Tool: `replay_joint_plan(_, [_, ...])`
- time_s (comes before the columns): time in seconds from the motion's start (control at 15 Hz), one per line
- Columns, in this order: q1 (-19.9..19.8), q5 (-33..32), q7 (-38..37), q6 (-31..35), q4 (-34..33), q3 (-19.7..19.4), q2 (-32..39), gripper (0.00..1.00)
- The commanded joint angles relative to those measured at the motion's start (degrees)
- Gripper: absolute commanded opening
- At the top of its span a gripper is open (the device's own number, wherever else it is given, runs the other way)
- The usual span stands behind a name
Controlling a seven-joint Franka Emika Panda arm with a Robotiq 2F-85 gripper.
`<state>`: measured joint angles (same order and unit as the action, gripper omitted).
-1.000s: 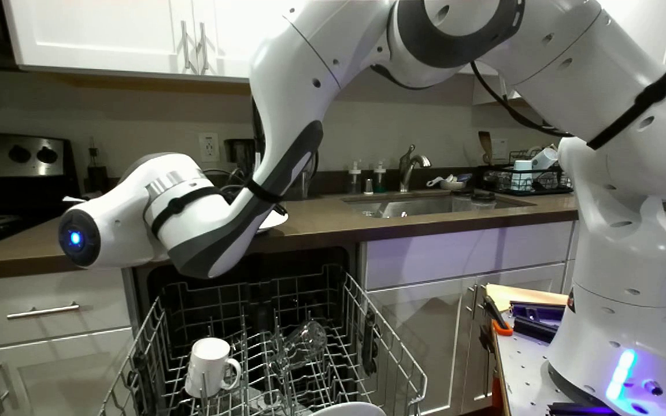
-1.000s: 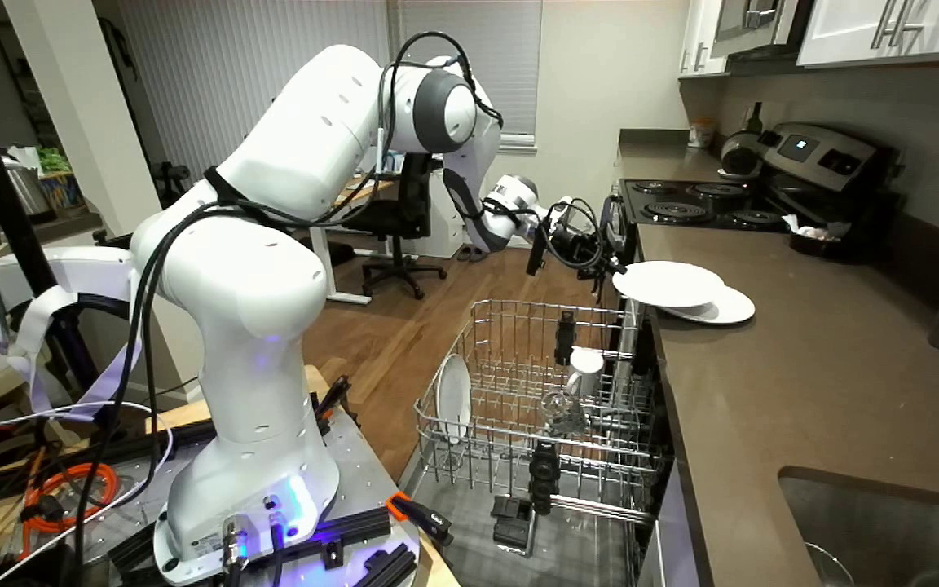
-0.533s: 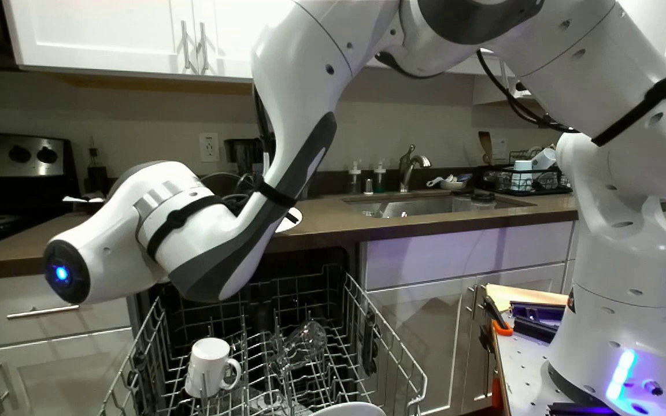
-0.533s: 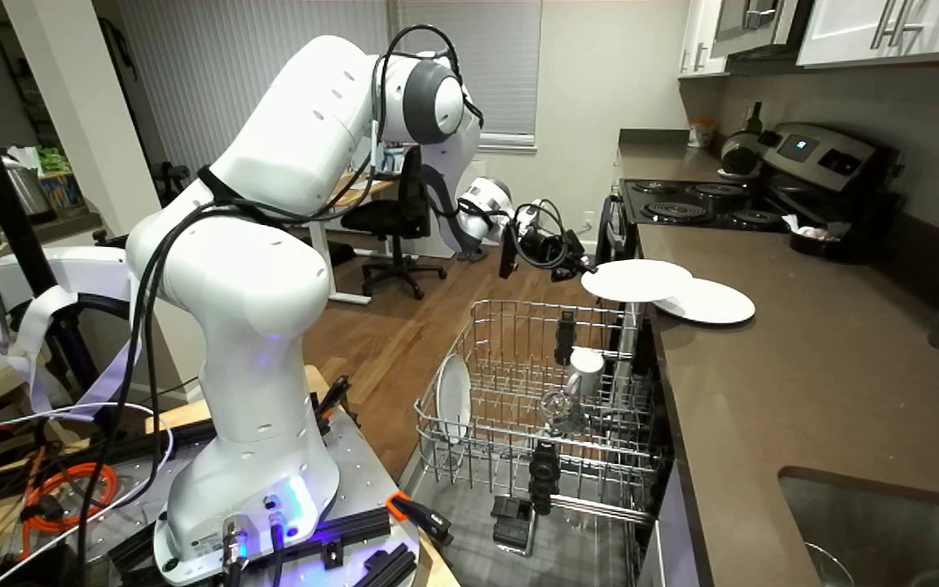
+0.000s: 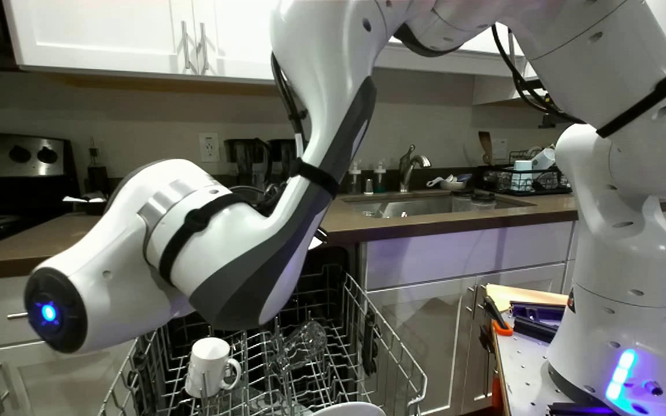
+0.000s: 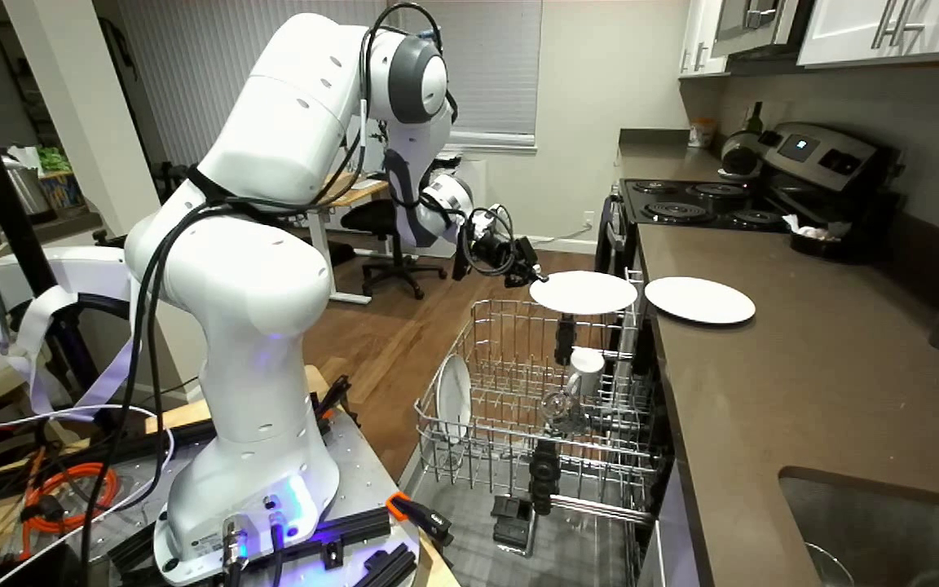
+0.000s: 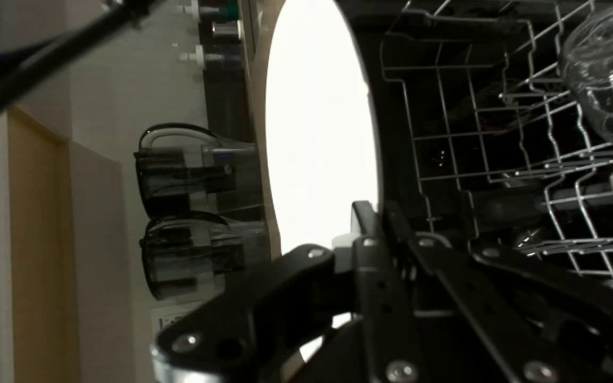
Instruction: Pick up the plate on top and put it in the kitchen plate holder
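Observation:
My gripper is shut on the near rim of a white plate and holds it roughly flat above the far part of the dish rack. In the wrist view the gripper pinches the edge of the plate. In an exterior view the arm hides the gripper. The light grey wire rack also shows there, pulled out of the dishwasher. Another white plate lies on the counter. A further white plate stands upright at the rack's outer side.
A white mug and a clear glass sit in the rack under the arm. The brown counter edge runs beside the rack. A sink and a stove are set along it. Black-lidded pitchers stand against the wall.
The held plate has moved off the counter, away from the plate left lying there, to over the rack. The arm has drawn back from the counter and the wrist has lowered.

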<state>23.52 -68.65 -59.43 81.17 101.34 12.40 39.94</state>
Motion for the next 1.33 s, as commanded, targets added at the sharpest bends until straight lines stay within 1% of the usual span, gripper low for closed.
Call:
replay_joint_plan(0.0, [-0.04,3.66,-2.45,0.2,7.68,2.4,-6.47,0.06])
replay_joint_plan(0.2, [-0.54,5.76,-2.12,2.52,11.8,4.15,-10.06,0.06])
replay_joint_plan(0.33, [-1.36,6.23,-1.05,5.79,14.46,4.85,-12.89,0.06])
replay_joint_plan(0.6, [-5.0,6.37,2.87,19.33,19.39,4.73,-19.0,0.06])
replay_joint_plan(0.8, [-8.54,7.79,7.49,29.58,21.4,3.46,-22.21,0.06])
replay_joint_plan(1.0, [-12.53,12.09,14.97,39.02,21.65,1.29,-23.63,0.06])
replay_joint_plan(1.13, [-14.36,16.77,20.83,43.0,21.09,-0.27,-23.61,0.06])
replay_joint_plan(1.27, [-14.78,20.65,24.94,44.36,20.83,-1.81,-23.47,0.06])
